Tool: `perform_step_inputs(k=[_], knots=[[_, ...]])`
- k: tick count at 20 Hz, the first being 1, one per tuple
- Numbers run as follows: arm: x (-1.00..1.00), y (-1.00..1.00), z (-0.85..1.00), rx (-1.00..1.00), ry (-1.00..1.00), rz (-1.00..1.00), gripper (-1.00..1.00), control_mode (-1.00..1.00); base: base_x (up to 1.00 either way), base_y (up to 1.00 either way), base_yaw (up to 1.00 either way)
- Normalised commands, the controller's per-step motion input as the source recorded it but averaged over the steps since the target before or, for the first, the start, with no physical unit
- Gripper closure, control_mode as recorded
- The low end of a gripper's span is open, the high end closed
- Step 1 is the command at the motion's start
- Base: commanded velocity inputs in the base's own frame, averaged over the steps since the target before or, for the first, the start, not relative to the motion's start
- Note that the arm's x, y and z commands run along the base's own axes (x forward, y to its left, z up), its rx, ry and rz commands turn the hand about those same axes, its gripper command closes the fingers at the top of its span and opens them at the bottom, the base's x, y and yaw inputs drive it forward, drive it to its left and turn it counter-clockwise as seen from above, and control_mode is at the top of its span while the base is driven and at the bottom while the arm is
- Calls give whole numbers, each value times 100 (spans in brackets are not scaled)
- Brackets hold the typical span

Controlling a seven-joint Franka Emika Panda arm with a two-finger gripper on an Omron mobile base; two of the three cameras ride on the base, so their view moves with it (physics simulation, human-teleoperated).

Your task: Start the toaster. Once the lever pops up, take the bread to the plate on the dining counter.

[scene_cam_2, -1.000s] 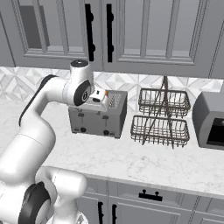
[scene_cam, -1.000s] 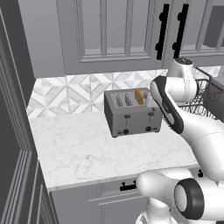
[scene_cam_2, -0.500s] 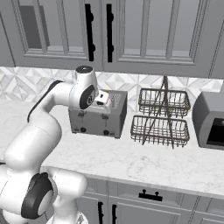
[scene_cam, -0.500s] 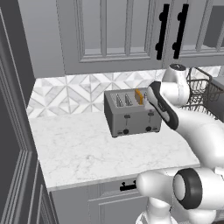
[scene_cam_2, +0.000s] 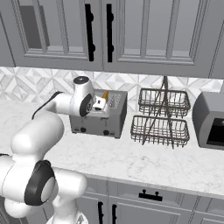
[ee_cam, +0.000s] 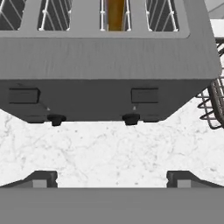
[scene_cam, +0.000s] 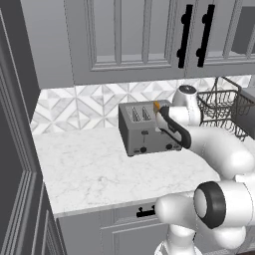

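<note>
The grey toaster [scene_cam: 144, 130] [scene_cam_2: 101, 119] stands on the marble worktop by the tiled wall. An orange-tan bread [scene_cam: 156, 105] [scene_cam_2: 105, 94] [ee_cam: 116, 12] sticks up from a right-hand slot. In the hand view the toaster's front [ee_cam: 109, 94] faces me, with two dark levers [ee_cam: 144, 95] high up and small knobs [ee_cam: 130, 118] below. My gripper [ee_cam: 111, 178] hangs open over the bare worktop just in front of the toaster, touching nothing. The plate and the dining counter are out of view.
A two-tier wire basket rack [scene_cam_2: 164, 118] [scene_cam: 219, 107] stands right of the toaster, and beyond it a grey appliance with a dark window [scene_cam_2: 210, 120]. Upper cabinets [scene_cam: 144, 40] hang overhead. A tall dark panel [scene_cam: 15, 149] bounds the worktop's [scene_cam: 94, 169] left end.
The hand has come down and toward the toaster's front, from up beside its right end. The jaws have stayed open. Toaster and bread have not moved.
</note>
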Motion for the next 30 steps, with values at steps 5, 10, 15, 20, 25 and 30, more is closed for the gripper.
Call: perform_step_inputs(k=[5,10,15,20,25,30], knots=[[18,0,-24,0,-18,0,-100,-100,0,0,0],[45,0,-1,1,-8,0,-100,-100,0,0,0],[49,-1,0,2,0,0,-100,-100,0,0,0],[15,-7,-2,0,0,0,-100,-100,0,0,0],[0,-4,-1,0,0,0,-100,-100,0,0,0],[1,0,-2,0,0,0,-100,-100,0,0,0]])
